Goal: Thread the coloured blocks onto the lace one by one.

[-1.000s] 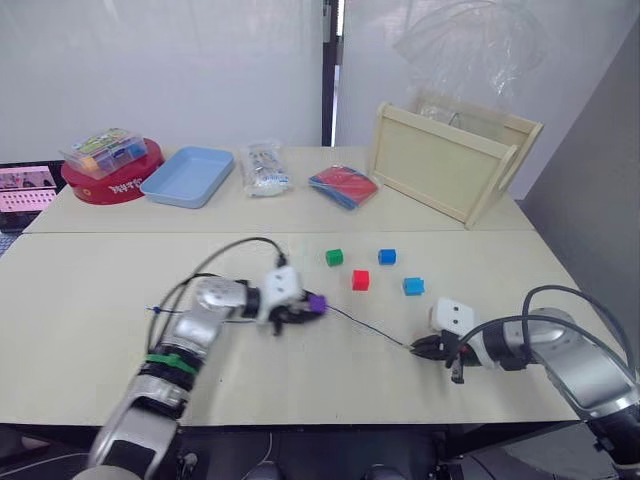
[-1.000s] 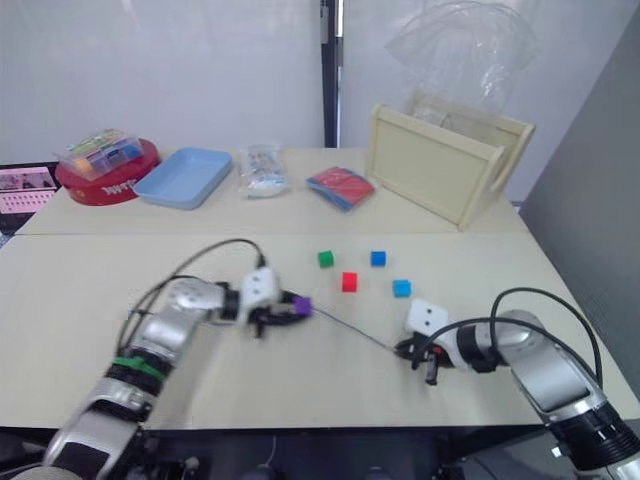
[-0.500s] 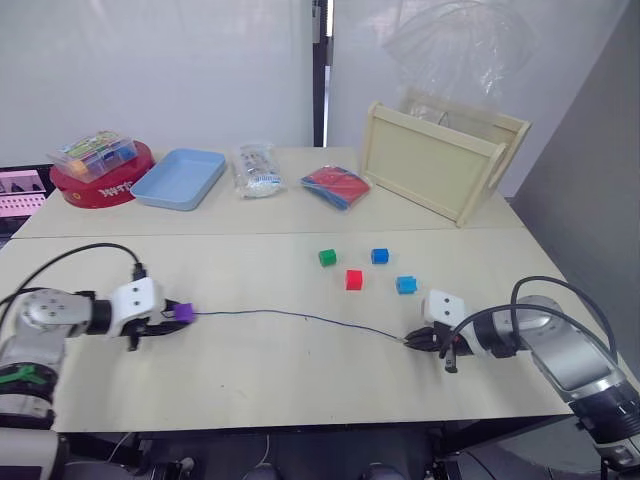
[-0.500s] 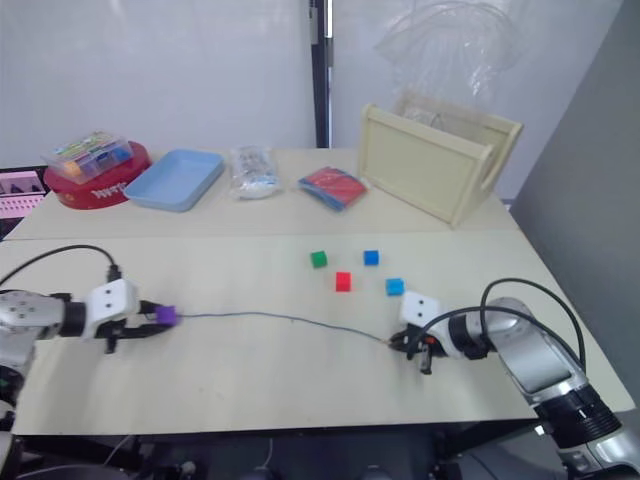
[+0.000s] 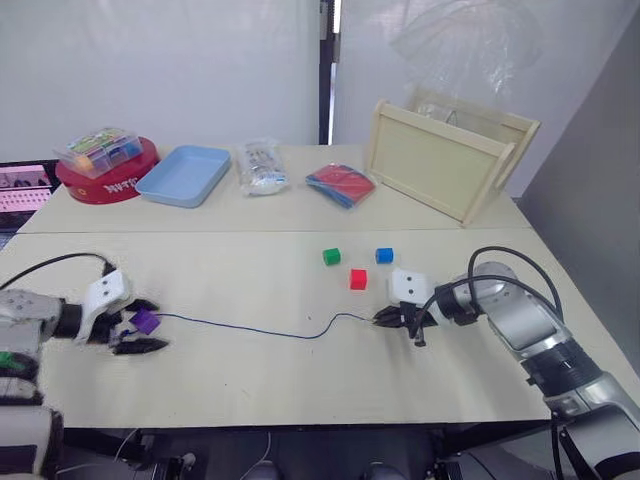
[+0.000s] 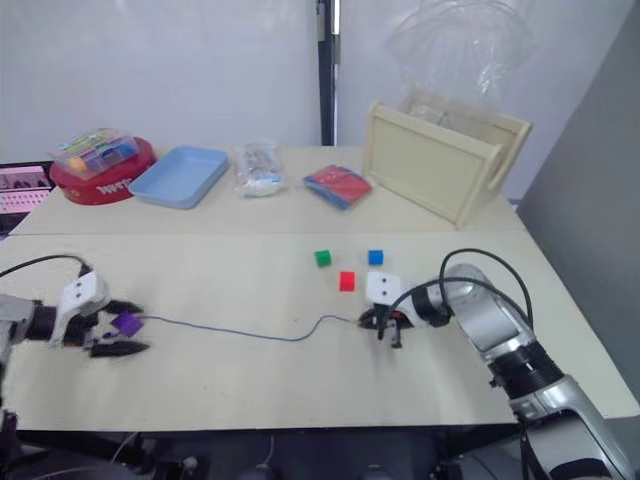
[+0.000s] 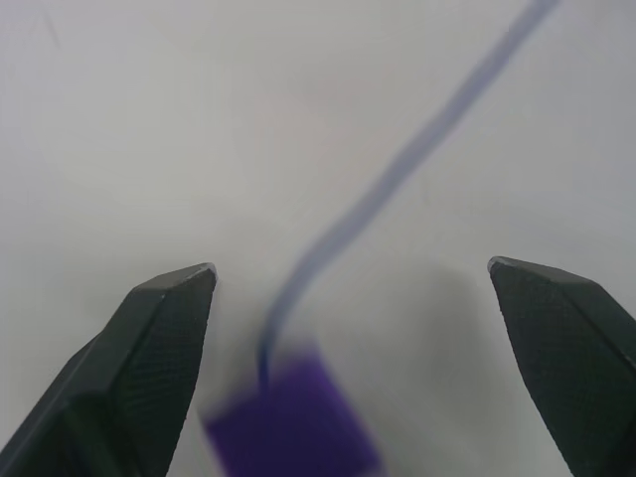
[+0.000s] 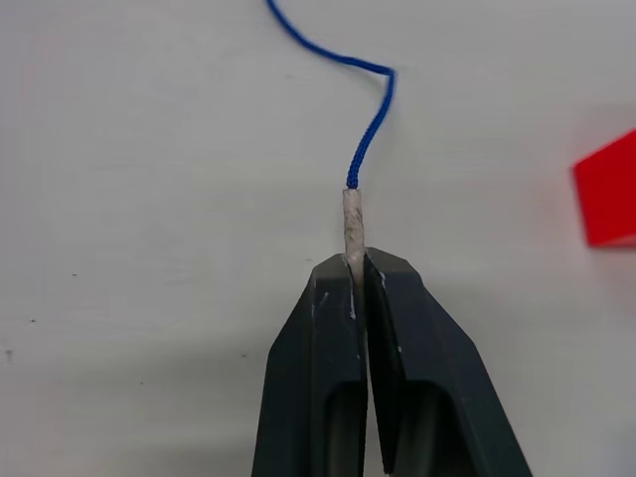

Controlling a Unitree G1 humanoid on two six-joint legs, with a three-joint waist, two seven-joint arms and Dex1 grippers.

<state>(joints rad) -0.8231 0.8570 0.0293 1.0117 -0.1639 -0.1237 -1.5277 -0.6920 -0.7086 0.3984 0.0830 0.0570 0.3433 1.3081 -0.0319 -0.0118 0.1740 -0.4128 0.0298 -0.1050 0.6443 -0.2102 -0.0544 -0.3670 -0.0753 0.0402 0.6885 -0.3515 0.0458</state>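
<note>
The purple block (image 5: pixel 145 321) sits already threaded on the lace (image 5: pixel 250 330), at its left end, lying on the bench between the spread fingers of the left hand (image 5: pixel 137 325) without touching them. From there the thin dark blue lace runs rightward across the near part of the bench, slack, with a small curl near its right end. Its short pale stiff tip (image 8: pixel 353 225) is pinched in the right hand (image 5: pixel 384 318). Farther back, the green block (image 5: pixel 332 257), red block (image 5: pixel 358 279) and dark blue block (image 5: pixel 385 255) lie loose, near one another but apart.
</note>
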